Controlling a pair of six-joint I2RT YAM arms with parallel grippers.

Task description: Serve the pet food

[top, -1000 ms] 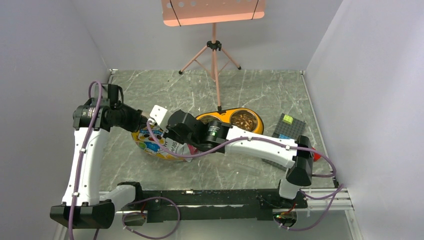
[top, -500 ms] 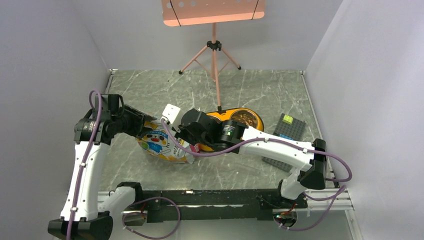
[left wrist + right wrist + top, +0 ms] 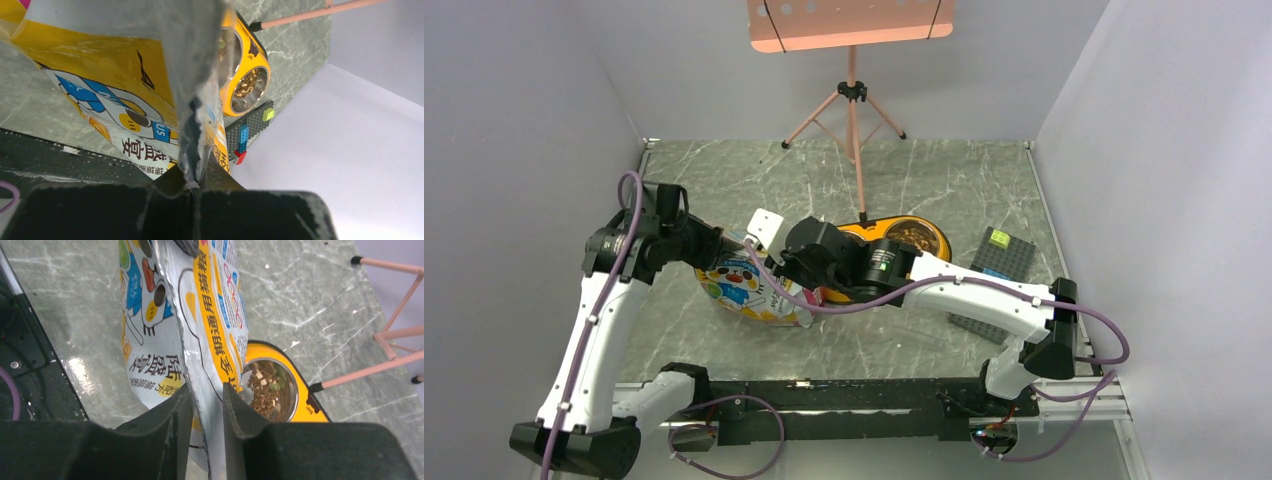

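In the left wrist view, the left gripper [image 3: 194, 186] is clamped tight on the bag's [image 3: 125, 90] foil edge. The right wrist view shows the right gripper [image 3: 207, 410], its jaws slightly parted around another edge of the bag. The bag lies left of the feeder [image 3: 306, 407], whose bowl holds kibble [image 3: 261, 387]. From above, the right arm hides the feeder's left half. A block plate [image 3: 1001, 262] lies right of the feeder and a stand [image 3: 852, 95] is behind it.
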